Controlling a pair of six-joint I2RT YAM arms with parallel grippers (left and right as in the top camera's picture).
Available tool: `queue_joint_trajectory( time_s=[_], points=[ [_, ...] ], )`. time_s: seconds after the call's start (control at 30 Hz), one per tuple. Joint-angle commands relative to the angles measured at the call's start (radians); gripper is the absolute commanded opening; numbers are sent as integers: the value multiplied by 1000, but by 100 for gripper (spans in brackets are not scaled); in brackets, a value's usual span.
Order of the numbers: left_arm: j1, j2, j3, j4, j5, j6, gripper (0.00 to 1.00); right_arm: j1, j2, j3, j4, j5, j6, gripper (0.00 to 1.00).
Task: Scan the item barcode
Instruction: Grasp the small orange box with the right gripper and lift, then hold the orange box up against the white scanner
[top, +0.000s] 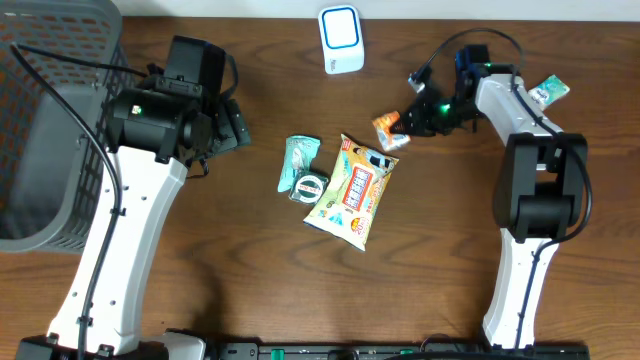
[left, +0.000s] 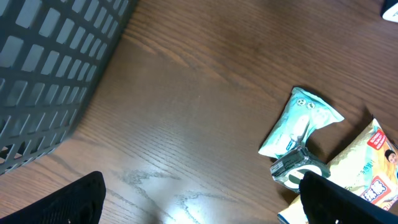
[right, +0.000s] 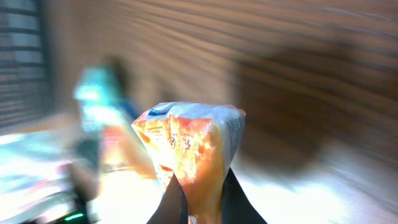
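The right wrist camera shows from close the right pincer (right: 200, 186) closed on a small orange crinkled plastic packet (right: 194, 140), upright between its fingers. The left pincer (left: 202, 180) stands wide open, empty.

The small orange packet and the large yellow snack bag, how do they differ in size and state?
Size: the small orange packet is far smaller than the large yellow snack bag. State: the packet is pinched in the shut right gripper; the bag lies flat and free on the brown wooden table, with no gripper on it. Both are printed pouches.
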Motion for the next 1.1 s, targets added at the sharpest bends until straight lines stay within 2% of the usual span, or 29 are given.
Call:
queue_joint_trajectory(
  time_s=[0.0,0.23,0.53,0.63,0.7,0.77,0.87,0.93,1.07],
  points=[
    [3,3,8,-3,-13,10,98,-35,-47,28,15,-422,14,1],
    [3,3,8,-3,-13,10,98,-45,-47,28,9,-639,18,1],
    [3,3,8,-3,-13,10,98,-43,-47,27,9,-627,26,1],
    [3,3,8,-3,-13,10,98,-37,-47,27,9,-565,26,1],
    [3,3,8,-3,-13,10,98,-29,-47,27,8,-498,27,1],
    [3,3,8,-3,-13,10,98,-10,-47,27,9,-346,35,1],
    [3,3,8,-3,-13,10,98,40,-47,29,24,106,118,1],
    [3,3,8,-3,-13,10,98,70,-47,45,30,304,135,1],
    [3,3,8,-3,-13,10,98,124,-47,156,47,506,134,1]
  ],
)
